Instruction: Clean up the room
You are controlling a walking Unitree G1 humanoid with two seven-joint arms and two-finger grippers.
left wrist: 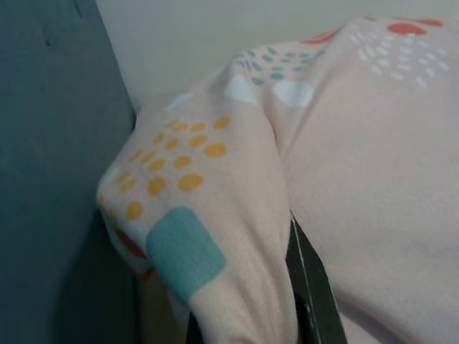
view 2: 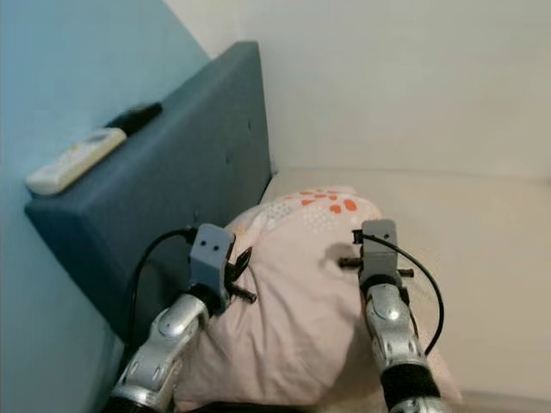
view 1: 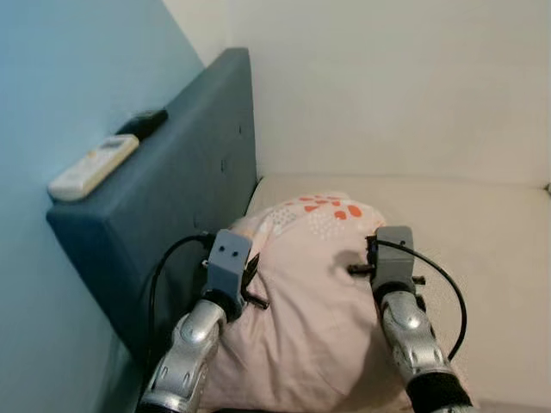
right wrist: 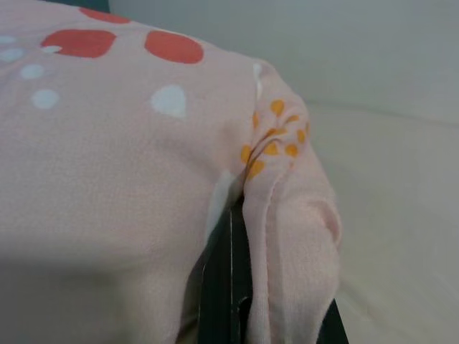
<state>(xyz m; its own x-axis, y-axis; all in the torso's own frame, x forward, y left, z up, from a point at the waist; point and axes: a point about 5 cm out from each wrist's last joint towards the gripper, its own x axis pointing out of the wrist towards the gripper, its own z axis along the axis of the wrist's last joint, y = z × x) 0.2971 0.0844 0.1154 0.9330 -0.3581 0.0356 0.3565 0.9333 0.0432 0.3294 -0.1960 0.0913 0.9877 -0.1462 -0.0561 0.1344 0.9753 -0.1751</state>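
Observation:
A pale pink pillow (view 1: 310, 301) with orange, teal and white spots is held up over the cream mattress (view 1: 491, 249), beside the blue headboard (view 1: 185, 194). My left gripper (view 1: 255, 268) is at the pillow's headboard side, shut on a fold of its cover. In the left wrist view the fold (left wrist: 215, 236) bunches between the fingers (left wrist: 310, 287). On the pillow's other side my right gripper (view 1: 375, 255) is shut on a corner. There the right wrist view has the orange-dotted corner (right wrist: 283, 186) pinched beside a black finger (right wrist: 222, 287).
A white remote (view 1: 93, 166) and a black remote (view 1: 145, 123) lie on top of the headboard. A light blue wall (view 1: 52, 69) stands behind it and a white wall (view 1: 387, 86) runs along the bed's far side. Bare mattress stretches to the right.

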